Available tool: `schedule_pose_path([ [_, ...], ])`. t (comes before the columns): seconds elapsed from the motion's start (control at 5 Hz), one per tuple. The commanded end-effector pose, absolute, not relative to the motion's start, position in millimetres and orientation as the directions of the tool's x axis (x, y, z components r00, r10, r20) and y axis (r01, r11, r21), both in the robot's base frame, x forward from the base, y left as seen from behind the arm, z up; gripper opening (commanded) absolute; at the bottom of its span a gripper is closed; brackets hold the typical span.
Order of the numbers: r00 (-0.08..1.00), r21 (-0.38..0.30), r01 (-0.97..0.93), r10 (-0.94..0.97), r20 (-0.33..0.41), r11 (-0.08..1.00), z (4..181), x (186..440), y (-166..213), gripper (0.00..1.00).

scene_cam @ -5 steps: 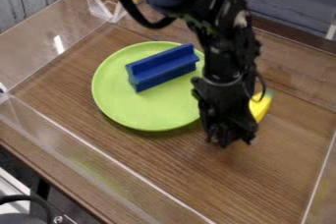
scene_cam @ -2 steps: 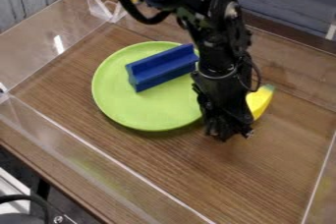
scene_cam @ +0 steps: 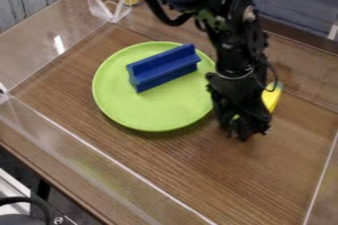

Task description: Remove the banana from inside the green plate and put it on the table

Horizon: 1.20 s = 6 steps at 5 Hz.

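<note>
Tool (scene_cam: 246,127): points down at the counter (scene_cam: 119,165) just off the plate's right rim; its dark fingers merge with the arm, so I cannot tell from this view how wide they stand or whether they grip anything.
Banana (scene_cam: 272,98): only a yellow sliver shows, behind the arm's right side, off the plate (scene_cam: 138,106) and low over or on the counter; whether it touches the wood is hidden.
Block (scene_cam: 164,67): blue, lies across the plate's upper middle, apart from the arm.
Risk, roll: if the banana is let go on its curve, it may rock or roll toward the clear wall (scene_cam: 310,185) on the right.
Risk, drag: if a finger clings as the arm lifts, the banana may be dragged or flipped, perhaps back against the plate's rim.
Risk, bump: the tool stands near the plate's rim; a sideways exit could nudge the plate and shift the block.
Change, arm: it now stands further right than a second ago.
Change, banana: less yellow shows now, and it sits further right.
Change, plate and block: unmoved.
</note>
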State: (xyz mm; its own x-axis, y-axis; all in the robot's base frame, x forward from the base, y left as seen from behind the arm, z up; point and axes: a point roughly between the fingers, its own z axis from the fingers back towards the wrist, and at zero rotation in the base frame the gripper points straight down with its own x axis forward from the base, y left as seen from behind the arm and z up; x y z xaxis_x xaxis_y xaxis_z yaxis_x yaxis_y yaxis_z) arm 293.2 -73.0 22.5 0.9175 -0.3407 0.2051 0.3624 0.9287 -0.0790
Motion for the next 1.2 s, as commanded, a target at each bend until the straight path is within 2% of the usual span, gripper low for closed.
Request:
schedule_pose_path([
  [0.0,0.920,-0.079,0.340,-0.315,0.232,0.937,27.3,308,-78,1.00],
  [0.4,0.932,-0.081,0.311,-0.286,0.223,0.947,25.9,318,-68,1.00],
  [0.8,0.924,-0.088,0.343,-0.319,0.211,0.935,28.9,317,-51,1.00],
  [1.0,0.918,-0.090,0.360,-0.336,0.210,0.929,30.1,317,-44,0.00],
])
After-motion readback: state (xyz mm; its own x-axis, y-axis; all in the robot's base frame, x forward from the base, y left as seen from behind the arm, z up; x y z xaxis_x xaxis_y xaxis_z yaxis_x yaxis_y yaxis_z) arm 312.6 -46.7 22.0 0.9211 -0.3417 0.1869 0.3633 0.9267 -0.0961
